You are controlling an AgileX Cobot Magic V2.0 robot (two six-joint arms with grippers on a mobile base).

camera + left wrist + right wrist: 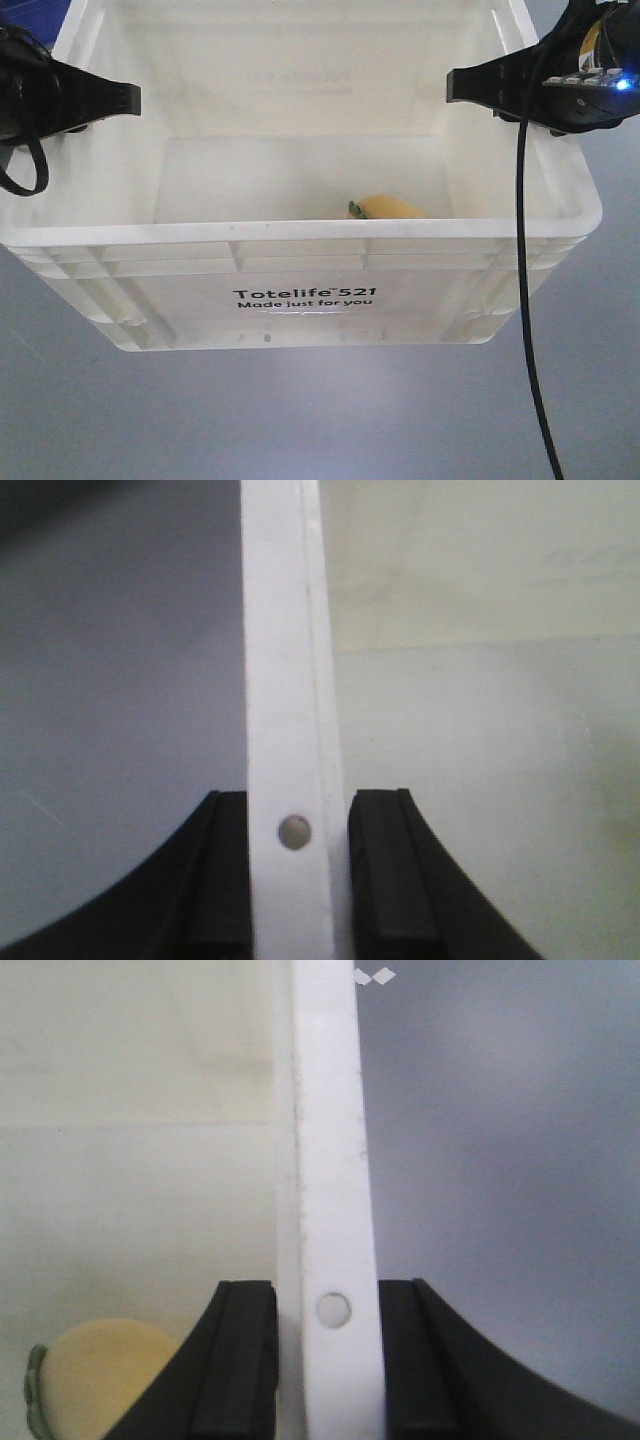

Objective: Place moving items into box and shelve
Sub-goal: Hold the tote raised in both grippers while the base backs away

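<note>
Gripping the box [150, 290] rim at 9 o'clock with the left hand [297, 880], 3 o'clock with the right hand [328, 1360], both clenched; yellow fruit [392, 208] inside near 5 o'clock. Liable to slip or tilt if raised unevenly

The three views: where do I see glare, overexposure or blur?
Front view: the box interior is washed out, yet its black print is sharp; a blue light flares at top right. Left wrist view: the rim and jaws look soft. Right wrist view: the yellow fruit is blurred.
</note>
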